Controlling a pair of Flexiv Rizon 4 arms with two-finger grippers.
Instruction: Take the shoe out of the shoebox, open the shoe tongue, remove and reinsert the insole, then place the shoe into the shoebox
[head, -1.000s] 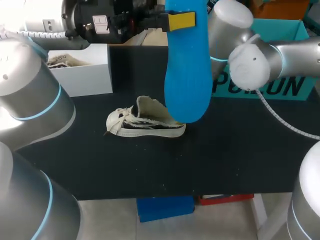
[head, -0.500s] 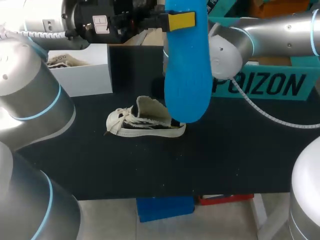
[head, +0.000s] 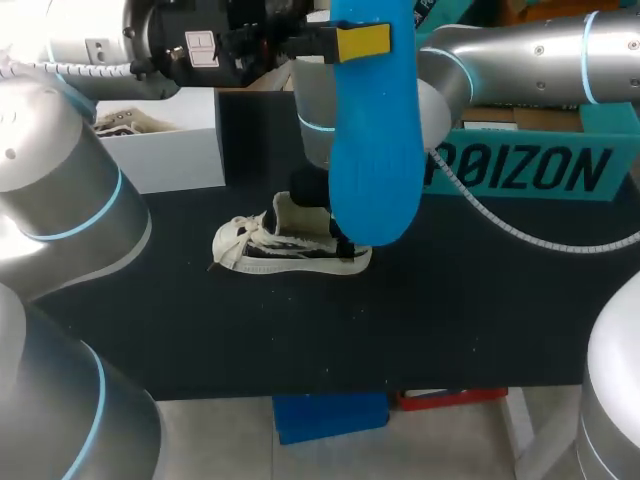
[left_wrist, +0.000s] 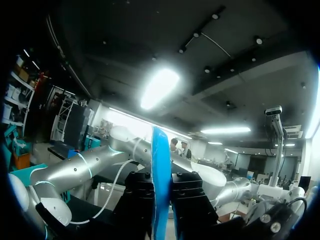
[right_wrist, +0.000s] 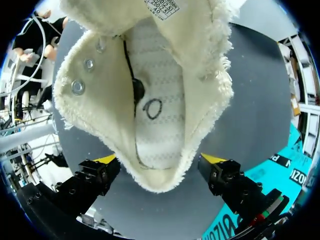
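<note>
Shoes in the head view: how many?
1 for sure: the cream shoe on the black table, its heel between the open fingers of the right gripper. Something beige lies in the white box; whether that is a second shoe, I cannot tell.

You're looking at a bright blue insole (head: 375, 150), a cream shoe (head: 290, 250) with a dark side stripe, a white shoebox (head: 175, 150), a teal box (head: 625, 165) with black lettering, and a black tabletop (head: 450, 320).
</note>
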